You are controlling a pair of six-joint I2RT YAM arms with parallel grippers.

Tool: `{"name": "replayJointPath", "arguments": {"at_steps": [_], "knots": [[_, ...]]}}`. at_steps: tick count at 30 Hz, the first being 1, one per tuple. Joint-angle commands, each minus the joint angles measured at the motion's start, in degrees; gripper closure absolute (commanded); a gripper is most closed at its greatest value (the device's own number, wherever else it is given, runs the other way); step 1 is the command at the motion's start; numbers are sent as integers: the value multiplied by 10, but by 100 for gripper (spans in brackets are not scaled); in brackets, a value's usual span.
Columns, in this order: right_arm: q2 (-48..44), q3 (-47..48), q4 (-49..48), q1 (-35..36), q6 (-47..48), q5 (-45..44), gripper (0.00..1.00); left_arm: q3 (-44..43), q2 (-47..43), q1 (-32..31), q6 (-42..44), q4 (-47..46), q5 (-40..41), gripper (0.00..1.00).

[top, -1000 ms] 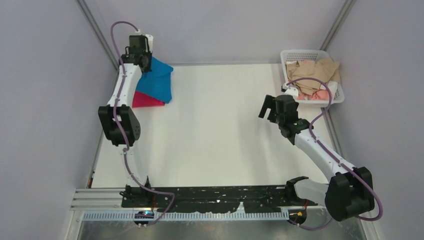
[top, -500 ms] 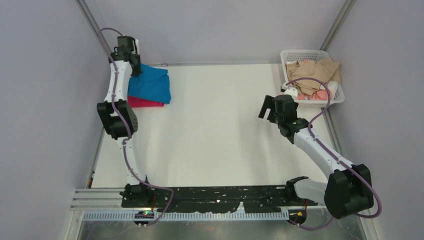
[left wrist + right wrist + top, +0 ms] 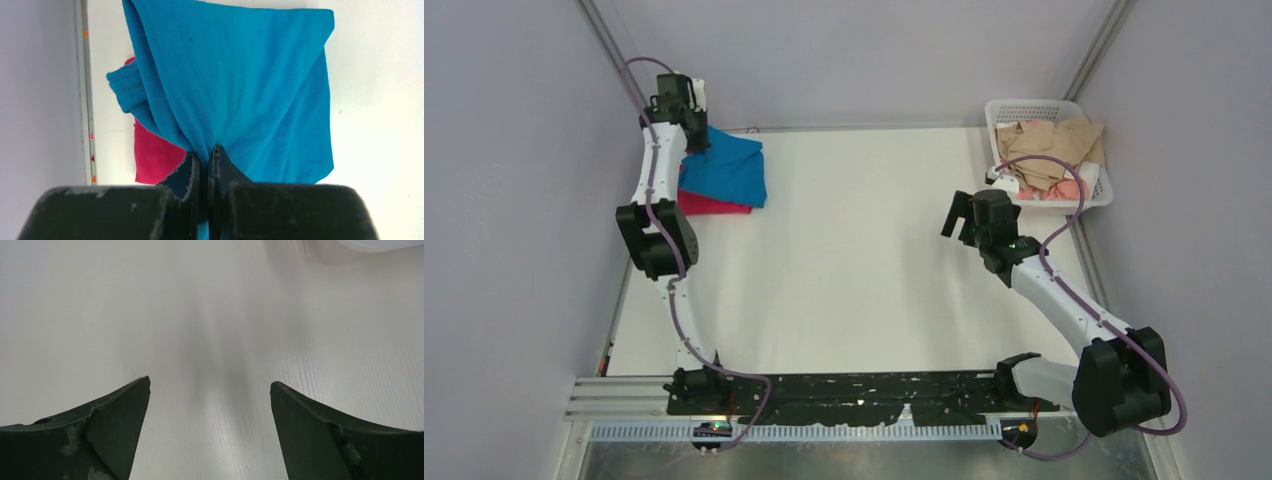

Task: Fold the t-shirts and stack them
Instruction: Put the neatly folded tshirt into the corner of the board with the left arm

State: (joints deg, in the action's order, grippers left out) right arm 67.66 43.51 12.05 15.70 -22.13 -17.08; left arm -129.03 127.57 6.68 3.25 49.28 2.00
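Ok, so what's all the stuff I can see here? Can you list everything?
blue t-shirt: one, bright blue, far left corner of the table, lying partly over the red one
red t-shirt: one, magenta-red, under the blue one, showing at its near edge
basket: one, white, far right corner
clothes in the basket: a crumpled heap, beige and pink; the count cannot be told
table: one, white, under everything
left arm: one, white and black, at the far left corner, jaws shut on the blue t-shirt
right arm: one, white and black, over the right side near the basket, jaws open and holding nothing
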Motion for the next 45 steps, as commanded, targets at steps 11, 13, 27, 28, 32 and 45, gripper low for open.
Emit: {"name": "replayJointPath", "arguments": {"at_steps": [11,13,27,28,32,45], "knots": [[3,19,-19,3,4,-20,5,146,-113,4,28,-198,-4,100],[9,22,-18,3,4,-19,5,173,-126,7,25,-231,20,100],[33,27,-23,3,2,-13,5,113,-76,81,-79,-168,-134,100],[34,27,-23,3,2,-13,5,105,-71,82,-82,-161,-136,100],[38,29,-21,3,2,-11,5,81,-54,83,-86,-121,-137,100],[33,34,-6,3,7,-14,5,-23,1,84,-195,5,78,1]]}}
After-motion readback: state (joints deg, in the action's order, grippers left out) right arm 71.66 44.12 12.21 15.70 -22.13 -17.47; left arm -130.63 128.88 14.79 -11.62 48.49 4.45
